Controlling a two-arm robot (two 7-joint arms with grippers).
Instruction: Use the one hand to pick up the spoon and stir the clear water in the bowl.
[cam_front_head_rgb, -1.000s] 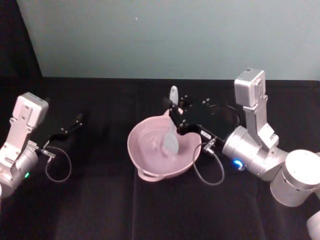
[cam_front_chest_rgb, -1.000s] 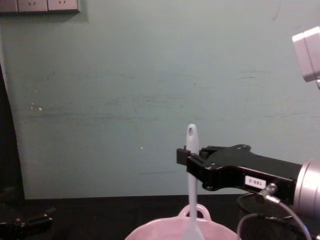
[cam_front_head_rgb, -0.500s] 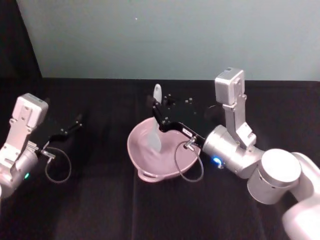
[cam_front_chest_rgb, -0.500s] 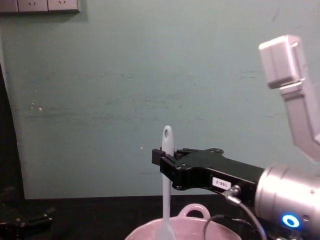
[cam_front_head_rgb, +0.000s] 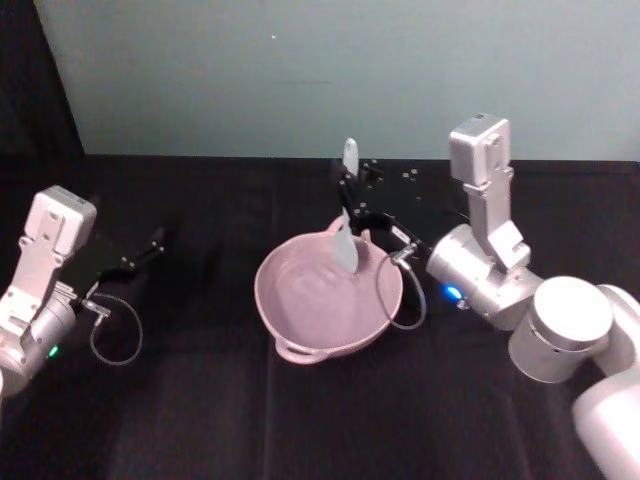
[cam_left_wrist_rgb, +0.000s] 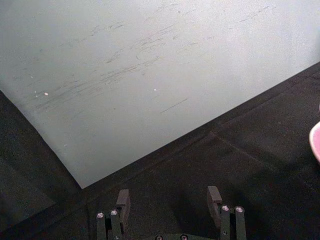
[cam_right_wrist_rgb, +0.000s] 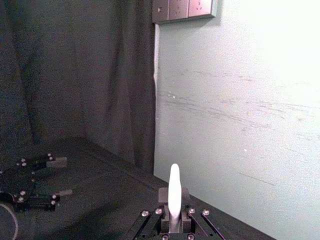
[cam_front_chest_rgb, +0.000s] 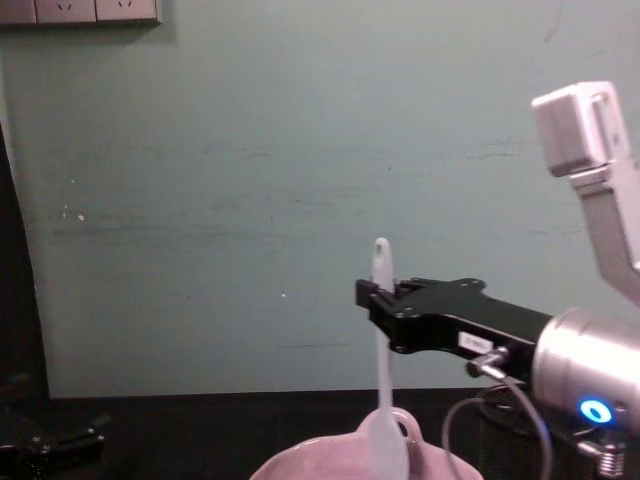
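We see the right hand (cam_front_chest_rgb: 372, 292) gripping the spoon (cam_front_chest_rgb: 382, 440), blade below it at the rim of the bowl (cam_front_head_rgb: 290, 345). Label (cam_front_chest_rgb: 473, 342) unreadable; left hand (cam_left_wrist_rgb: 168, 192) idle, fingers spread.

- Right pincer (cam_front_chest_rgb: 372, 295): black, with a small white label (cam_front_chest_rgb: 474, 342) on its side.
- Right wrist (cam_front_head_rgb: 470, 275): silver cylinder with a blue light (cam_front_chest_rgb: 595, 411), a grey-white right box (cam_front_head_rgb: 478, 150) and a thin looped right cable (cam_front_head_rgb: 395, 300).
- Left pincer (cam_left_wrist_rgb: 168, 200): black, with silver screws (cam_left_wrist_rgb: 228, 208) on the fingers.
- Left wrist (cam_front_head_rgb: 30, 325): silver, with a green light (cam_front_head_rgb: 52, 350), a grey-white left box (cam_front_head_rgb: 60, 218) and a looped left cable (cam_front_head_rgb: 115, 335).
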